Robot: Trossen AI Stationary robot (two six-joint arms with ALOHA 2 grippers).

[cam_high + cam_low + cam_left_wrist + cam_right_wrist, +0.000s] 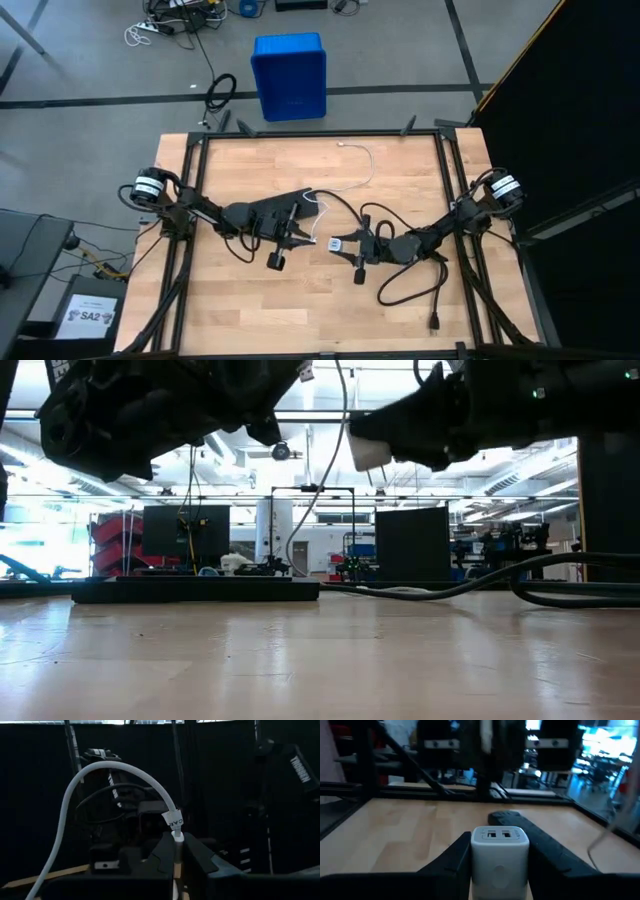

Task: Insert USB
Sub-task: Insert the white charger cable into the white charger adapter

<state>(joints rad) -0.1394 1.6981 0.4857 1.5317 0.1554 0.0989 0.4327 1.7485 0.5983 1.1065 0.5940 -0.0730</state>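
Note:
The thin white USB cable [362, 176] runs from its free plug near the table's far edge [343, 145] in a slack curve to my left gripper [308, 238], which is shut on its other end above the table's middle. In the left wrist view the cable [100, 775] arcs up and over from the fingers. My right gripper [340, 243] faces it from the right, shut on a white charger block [499, 851] with two ports in its top face [498, 834]. The block also shows raised in the low view [370, 452]. My left gripper pinches the cable's plug end [176, 841], just past a small white label, between its two fingers. The fingers lie about level and point toward the table's right. The cable leaves the fingers and loops away slack, clear of the table near the hold. My right gripper pinches the charger block by two opposite sides [474, 857] between its two fingers. The fingers lie about level and point toward the table's left. The port face points up. The block is lifted clear of the table.
A thick black cord [410, 285] loops on the table's right near part, its plug [435, 322] near the front edge. A blue bin [288, 75] stands on the floor beyond the far edge. Bare wood lies at the near left.

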